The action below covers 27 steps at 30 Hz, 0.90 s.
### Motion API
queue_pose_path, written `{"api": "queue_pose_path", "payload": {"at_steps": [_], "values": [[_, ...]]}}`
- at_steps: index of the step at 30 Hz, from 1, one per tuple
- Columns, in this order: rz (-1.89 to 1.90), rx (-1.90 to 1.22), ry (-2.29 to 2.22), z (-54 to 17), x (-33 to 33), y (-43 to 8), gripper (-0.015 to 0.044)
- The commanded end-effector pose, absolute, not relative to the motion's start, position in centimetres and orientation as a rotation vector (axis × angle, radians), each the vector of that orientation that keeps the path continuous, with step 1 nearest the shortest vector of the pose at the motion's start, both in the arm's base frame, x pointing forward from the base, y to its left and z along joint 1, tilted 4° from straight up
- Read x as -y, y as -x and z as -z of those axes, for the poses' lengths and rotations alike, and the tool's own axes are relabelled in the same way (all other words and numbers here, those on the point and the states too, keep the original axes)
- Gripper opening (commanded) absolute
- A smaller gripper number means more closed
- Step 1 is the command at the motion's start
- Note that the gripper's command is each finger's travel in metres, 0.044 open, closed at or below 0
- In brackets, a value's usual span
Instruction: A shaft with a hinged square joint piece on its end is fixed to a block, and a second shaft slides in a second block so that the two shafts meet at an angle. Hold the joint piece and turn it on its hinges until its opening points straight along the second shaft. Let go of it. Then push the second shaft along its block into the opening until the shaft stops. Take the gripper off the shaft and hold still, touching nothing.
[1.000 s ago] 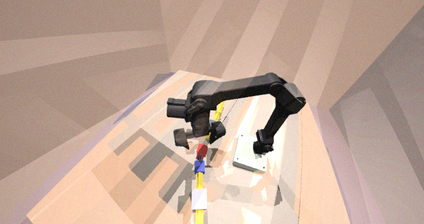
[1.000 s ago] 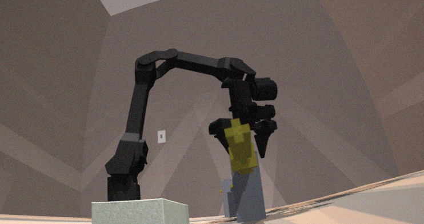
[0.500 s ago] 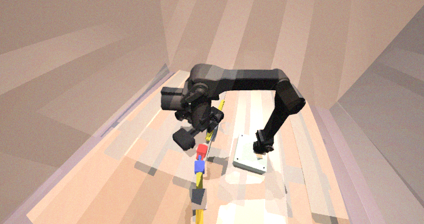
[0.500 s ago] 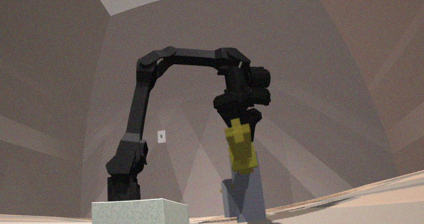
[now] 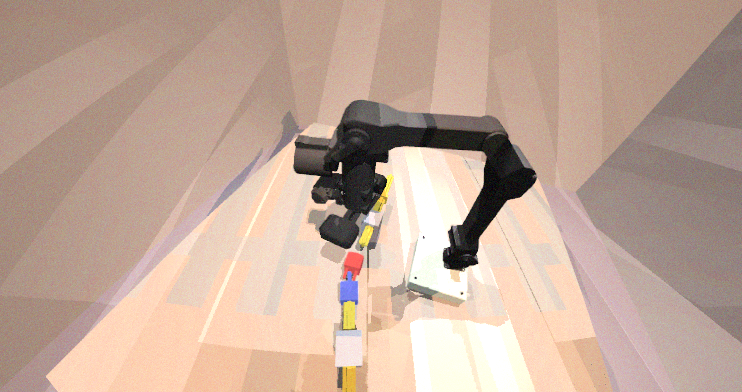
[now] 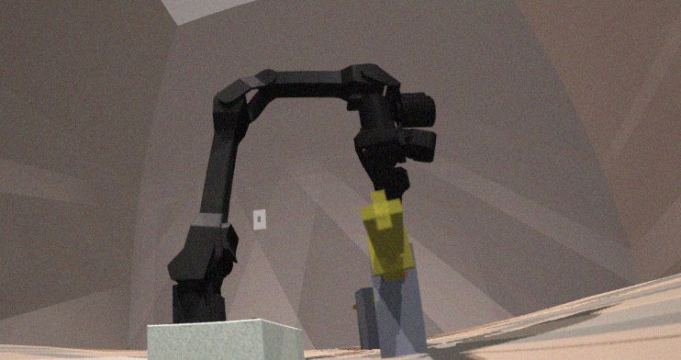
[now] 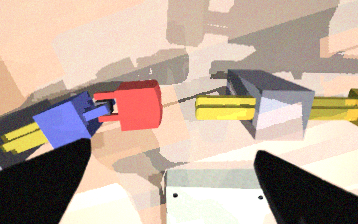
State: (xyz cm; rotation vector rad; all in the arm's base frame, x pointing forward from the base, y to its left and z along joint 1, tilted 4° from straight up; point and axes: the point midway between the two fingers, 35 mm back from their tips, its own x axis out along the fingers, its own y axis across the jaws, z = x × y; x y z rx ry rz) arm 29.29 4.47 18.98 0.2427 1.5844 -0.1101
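Observation:
The red joint piece [image 5: 353, 262] [image 7: 137, 105] hangs on a blue yoke [image 5: 348, 290] [image 7: 62, 122] at the end of the fixed yellow shaft [image 5: 349, 314] [image 7: 22, 137], which sits in a white block [image 5: 347, 350]. The second yellow shaft [image 5: 367, 236] [image 7: 225, 108] [image 6: 385, 233] runs through a grey block [image 5: 372, 219] [image 7: 277, 107] [image 6: 397, 309]. Its tip points at the red piece across a gap. My gripper [image 5: 354, 222] [image 7: 175, 152] is open and empty. It hangs above the gap between the red piece and the shaft tip, touching nothing.
The pale base plate [image 5: 436, 280] [image 7: 210, 195] [image 6: 224, 338] that bears the arm lies right of the shafts. The wooden table top [image 5: 233, 295] falls away at its left and right edges.

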Motion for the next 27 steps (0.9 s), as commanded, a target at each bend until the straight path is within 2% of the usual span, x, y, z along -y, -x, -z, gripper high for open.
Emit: {"api": "queue_pose_path", "payload": {"at_steps": [1, 10, 27], "values": [[0.065, -1.592, -0.16, -17.1, -0.46, -28.57, 0.044], [0.077, -1.592, -0.171, -16.97, -0.25, -28.52, 0.044], [0.474, -1.55, -0.582, -16.26, -0.21, -28.51, 0.044]]}}
